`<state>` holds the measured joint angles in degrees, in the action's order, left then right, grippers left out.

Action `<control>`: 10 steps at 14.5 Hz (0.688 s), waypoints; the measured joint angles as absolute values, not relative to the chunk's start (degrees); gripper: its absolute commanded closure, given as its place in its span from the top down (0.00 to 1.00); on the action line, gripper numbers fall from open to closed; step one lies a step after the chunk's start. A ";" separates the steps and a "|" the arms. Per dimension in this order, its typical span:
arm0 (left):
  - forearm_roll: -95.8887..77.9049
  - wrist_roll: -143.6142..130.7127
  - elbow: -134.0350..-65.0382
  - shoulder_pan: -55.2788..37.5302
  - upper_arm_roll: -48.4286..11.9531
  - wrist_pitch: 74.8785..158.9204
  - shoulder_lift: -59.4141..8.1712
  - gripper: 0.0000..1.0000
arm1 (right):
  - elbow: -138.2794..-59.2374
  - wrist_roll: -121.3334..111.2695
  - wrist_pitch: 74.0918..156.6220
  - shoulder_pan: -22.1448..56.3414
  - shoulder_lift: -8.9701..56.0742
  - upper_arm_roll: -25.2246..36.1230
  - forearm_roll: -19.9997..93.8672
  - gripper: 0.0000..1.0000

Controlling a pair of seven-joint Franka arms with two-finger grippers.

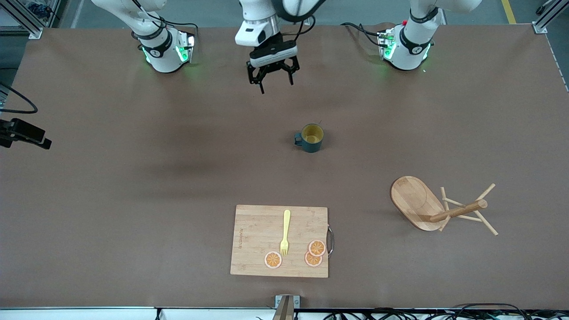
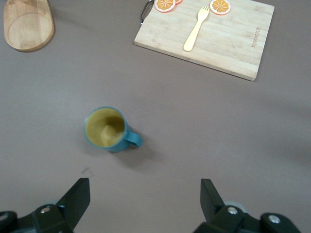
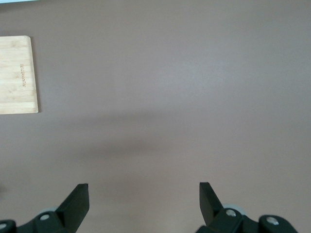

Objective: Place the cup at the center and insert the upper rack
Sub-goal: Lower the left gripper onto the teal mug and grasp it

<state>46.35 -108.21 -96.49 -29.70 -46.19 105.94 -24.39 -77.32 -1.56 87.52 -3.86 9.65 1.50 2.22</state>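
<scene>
The board (image 1: 279,241) lay nearest the camera, carrying a yellow fork (image 1: 285,232) and three orange slices (image 1: 314,253). The cup (image 1: 310,138) stood upright and empty, farther from the camera, near the desk's (image 1: 111,186) middle. The rack (image 1: 438,208) stood upright on its base toward the left arm's end. The left end effector (image 1: 271,74) hung open over bare desk between the bases. The right end effector (image 3: 144,201), seen at the front view's left edge, waited open over bare desk. Nothing looked started; judging by this, the next move called for lowering onto the cup's rim, clear of the handle.
</scene>
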 measured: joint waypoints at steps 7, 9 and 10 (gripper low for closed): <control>75.65 -132.86 -103.06 -36.22 -45.55 105.89 -38.65 0.99 | -87.20 -1.79 91.45 -3.82 3.00 1.20 2.21 1.00; 81.75 -137.82 -105.21 -36.80 -44.20 105.76 -40.95 0.99 | -91.37 -1.84 92.75 -3.79 0.04 1.11 2.20 1.00; 83.41 -138.62 -105.68 -37.80 -42.49 105.77 -41.66 0.99 | -92.86 -1.86 93.25 -3.78 -1.12 1.06 2.20 1.00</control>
